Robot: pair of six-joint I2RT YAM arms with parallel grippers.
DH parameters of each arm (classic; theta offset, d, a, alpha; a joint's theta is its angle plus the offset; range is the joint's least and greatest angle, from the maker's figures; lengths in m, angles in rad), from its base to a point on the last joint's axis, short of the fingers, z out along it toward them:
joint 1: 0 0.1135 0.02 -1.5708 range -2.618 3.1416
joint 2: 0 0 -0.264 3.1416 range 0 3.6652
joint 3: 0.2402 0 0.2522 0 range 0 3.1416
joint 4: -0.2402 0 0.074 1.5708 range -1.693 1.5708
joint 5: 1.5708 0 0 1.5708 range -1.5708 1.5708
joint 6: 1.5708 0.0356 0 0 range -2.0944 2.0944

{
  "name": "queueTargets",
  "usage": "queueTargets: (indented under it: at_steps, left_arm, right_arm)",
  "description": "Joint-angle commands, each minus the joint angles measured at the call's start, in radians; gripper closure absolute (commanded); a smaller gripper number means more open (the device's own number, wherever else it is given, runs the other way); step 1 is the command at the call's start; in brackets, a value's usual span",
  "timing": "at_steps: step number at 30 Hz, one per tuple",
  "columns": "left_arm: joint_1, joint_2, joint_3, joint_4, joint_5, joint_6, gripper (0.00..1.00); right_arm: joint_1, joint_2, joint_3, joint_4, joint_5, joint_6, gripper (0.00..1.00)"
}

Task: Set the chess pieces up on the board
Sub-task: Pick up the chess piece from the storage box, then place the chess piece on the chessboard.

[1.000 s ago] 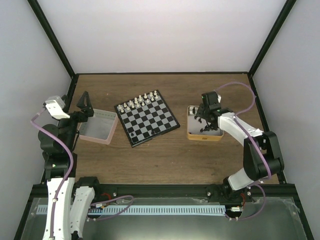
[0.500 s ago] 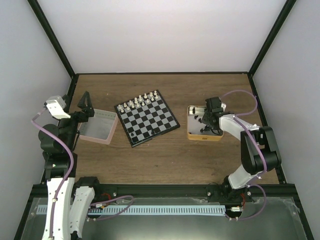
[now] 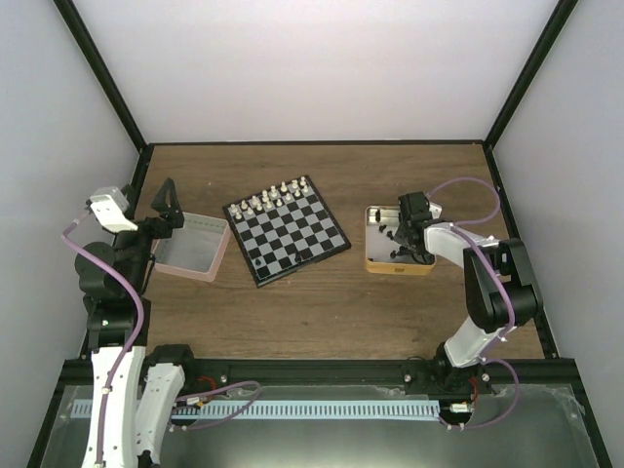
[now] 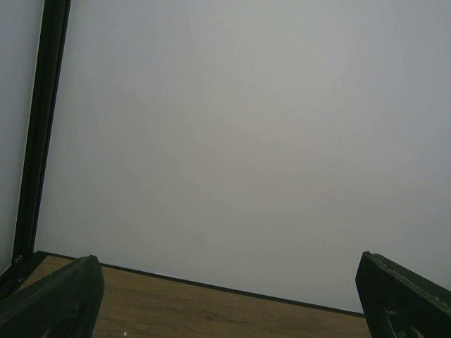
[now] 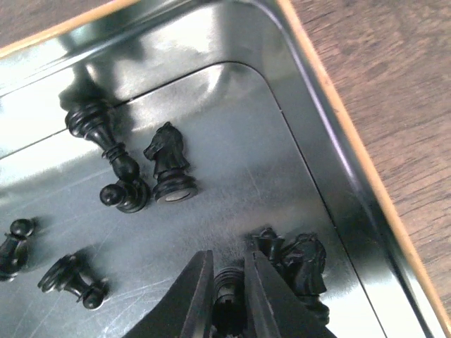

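Black-and-white checked board, black pieces in orange-rimmed silver tin, pink tray

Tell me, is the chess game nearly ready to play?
Not yet. Done: white pieces stand in rows along the far edge of the board. In hand: the right gripper pinches one black piece inside the tin. Still to do: the other black pieces lying in that tin must go on the board's near side.

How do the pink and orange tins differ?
The pink tin lies left of the board, the orange tin right of it. Black pieces lie in the orange tin; none show in the pink tin. The right gripper pinches a black piece inside the orange tin; the left gripper stands open by the pink tin. Both are shallow, open, roughly square.
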Motion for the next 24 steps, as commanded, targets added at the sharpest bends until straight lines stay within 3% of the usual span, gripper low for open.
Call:
queueTargets:
  at_steps: [1,14,24]
  left_arm:
    - [-0.005,-0.001,-0.011,0.021,0.008,0.007,0.00]
    - [-0.008,0.003,-0.014,0.028,0.020,0.002,0.00]
    - [-0.009,0.000,-0.015,0.029,0.022,0.000,0.00]
  right_arm:
    - [-0.009,-0.014,-0.007,0.022,0.058,0.003,0.90]
    - [0.089,-0.170,0.053,-0.023,-0.020,-0.017,0.94]
    - [0.480,-0.103,0.212,-0.035,-0.086,0.029,0.94]
